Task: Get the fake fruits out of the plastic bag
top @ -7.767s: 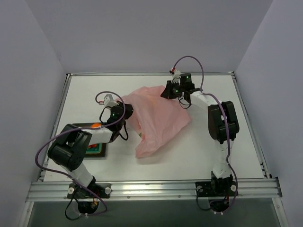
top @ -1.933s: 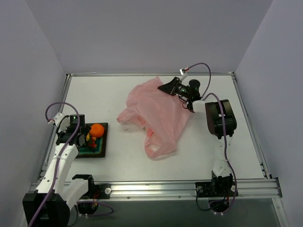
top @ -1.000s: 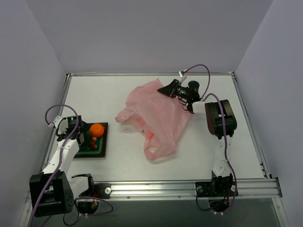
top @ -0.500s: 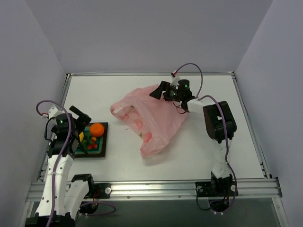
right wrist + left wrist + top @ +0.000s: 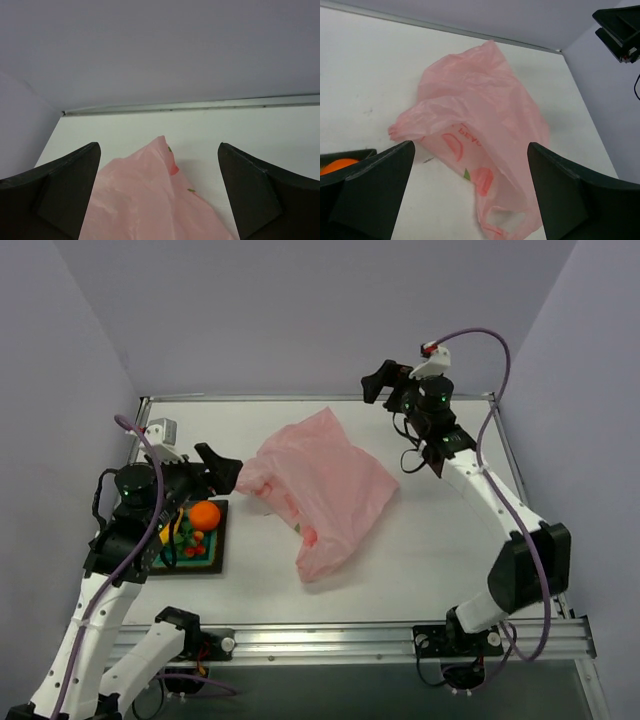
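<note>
The pink plastic bag [image 5: 325,490] lies limp and crumpled on the white table, with red and green print on it [image 5: 482,180]. A round orange fake fruit [image 5: 204,515] and small red and green pieces [image 5: 190,545] sit in the dark tray [image 5: 207,568]. In the left wrist view only a sliver of the orange [image 5: 337,166] shows at the left edge. My left gripper [image 5: 215,475] hangs open in the air between tray and bag, with nothing in it [image 5: 470,200]. My right gripper [image 5: 385,380] is open and empty, raised above the bag's far corner [image 5: 165,147].
The table's raised metal rim [image 5: 320,397] runs along the far side, close behind the right gripper. Grey walls enclose the table on three sides. The tray stands near the left edge.
My right gripper has opened, let go of the bag's far corner and risen away. The bag has dropped and settled. My left arm has lifted from the tray and turned toward the bag.
</note>
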{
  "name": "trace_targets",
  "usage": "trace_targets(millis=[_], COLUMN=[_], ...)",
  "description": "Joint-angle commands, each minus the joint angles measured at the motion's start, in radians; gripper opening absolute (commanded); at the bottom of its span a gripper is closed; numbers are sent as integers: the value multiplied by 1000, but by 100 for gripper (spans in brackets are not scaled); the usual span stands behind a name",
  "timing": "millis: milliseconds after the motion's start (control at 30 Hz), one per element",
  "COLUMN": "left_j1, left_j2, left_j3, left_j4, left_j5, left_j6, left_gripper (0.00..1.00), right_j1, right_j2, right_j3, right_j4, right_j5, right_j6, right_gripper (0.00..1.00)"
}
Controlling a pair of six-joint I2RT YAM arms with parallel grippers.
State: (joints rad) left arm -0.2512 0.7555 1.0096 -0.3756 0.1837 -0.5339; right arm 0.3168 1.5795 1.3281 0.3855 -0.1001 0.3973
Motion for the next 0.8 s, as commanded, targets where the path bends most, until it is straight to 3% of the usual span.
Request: trace_targets(millis=[0, 233, 400, 533, 767], left_j1=[-16, -19, -19, -19, -19], left_j2=[-4, -83, -182, -240, -263], left_j3=[58, 60, -23, -77, -26], left_j4=[70, 54, 18, -14, -43], left_j5=[124, 160, 88, 51, -13], left_j6=[89, 160, 183, 183, 206], left_gripper=[94, 94, 94, 94, 94], right_j1=[59, 85, 85, 85, 85], right_j2=[-224, -668, -942, -995, -1017], right_j3=[-88, -466, -659, -676, -630], right_j4=[-27, 0, -106, -204, -206], right_j5=[198, 325, 419, 392, 413], right_j6=[-34, 55, 115, 127, 118], right_gripper=[100, 100, 100, 100, 100])
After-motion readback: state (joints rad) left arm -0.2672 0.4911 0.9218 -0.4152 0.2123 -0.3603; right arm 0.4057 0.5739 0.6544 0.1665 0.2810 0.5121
